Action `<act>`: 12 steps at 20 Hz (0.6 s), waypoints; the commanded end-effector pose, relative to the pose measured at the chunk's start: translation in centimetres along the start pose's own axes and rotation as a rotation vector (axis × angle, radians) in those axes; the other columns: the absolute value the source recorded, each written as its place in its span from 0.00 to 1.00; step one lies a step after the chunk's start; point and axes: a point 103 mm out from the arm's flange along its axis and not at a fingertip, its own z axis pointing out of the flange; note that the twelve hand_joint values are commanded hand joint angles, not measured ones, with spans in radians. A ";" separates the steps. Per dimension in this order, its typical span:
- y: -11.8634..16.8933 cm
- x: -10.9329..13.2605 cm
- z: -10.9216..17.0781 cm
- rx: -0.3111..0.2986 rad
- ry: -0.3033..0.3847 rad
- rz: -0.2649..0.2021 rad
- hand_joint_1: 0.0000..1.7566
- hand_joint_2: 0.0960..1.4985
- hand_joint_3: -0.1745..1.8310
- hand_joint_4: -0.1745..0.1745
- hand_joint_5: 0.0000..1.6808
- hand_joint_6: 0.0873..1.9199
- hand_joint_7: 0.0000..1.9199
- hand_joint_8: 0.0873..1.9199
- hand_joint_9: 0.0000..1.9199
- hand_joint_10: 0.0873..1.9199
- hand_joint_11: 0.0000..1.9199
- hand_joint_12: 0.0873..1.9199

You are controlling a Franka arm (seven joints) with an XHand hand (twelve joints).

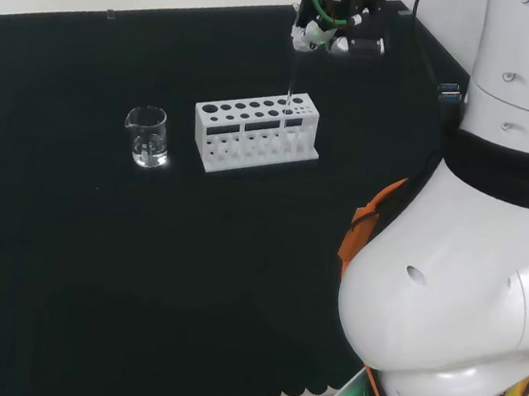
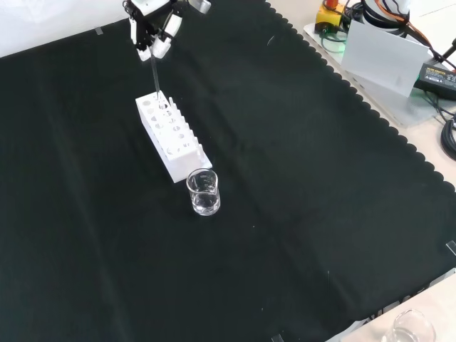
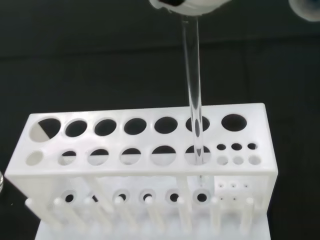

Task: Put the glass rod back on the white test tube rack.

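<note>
Faintly, glass rod (image 3: 194, 95) through rack (image 3: 145, 150) hole.

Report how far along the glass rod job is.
Done: the hand has the glass rod pinched at its top and upright over the white test tube rack. In hand: the wrist view shows the rod's lower end passing down through one of the large holes. Left: lowering it fully, then letting go. The beaker beside the rack is untouched.
</note>
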 end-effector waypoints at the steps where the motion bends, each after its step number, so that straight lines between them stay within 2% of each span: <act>1: -0.4 0.2 -0.2 0.031 0.013 -0.011 0.69 0.63 0.00 0.00 0.42 0.44 0.63 0.25 0.94 0.04 0.97 0.15; 3: -0.4 0.4 -0.3 0.029 0.011 -0.014 0.69 0.62 0.00 0.03 0.34 0.44 0.60 0.25 0.94 0.02 0.98 0.15; 5: -0.5 0.4 -0.5 0.027 0.007 -0.015 0.69 0.61 0.00 0.04 0.30 0.44 0.58 0.25 0.94 0.02 0.99 0.15; 12: -1.1 0.5 -1.7 0.001 0.002 -0.014 0.69 0.60 0.00 0.06 0.30 0.42 0.57 0.26 0.95 0.00 1.00 0.15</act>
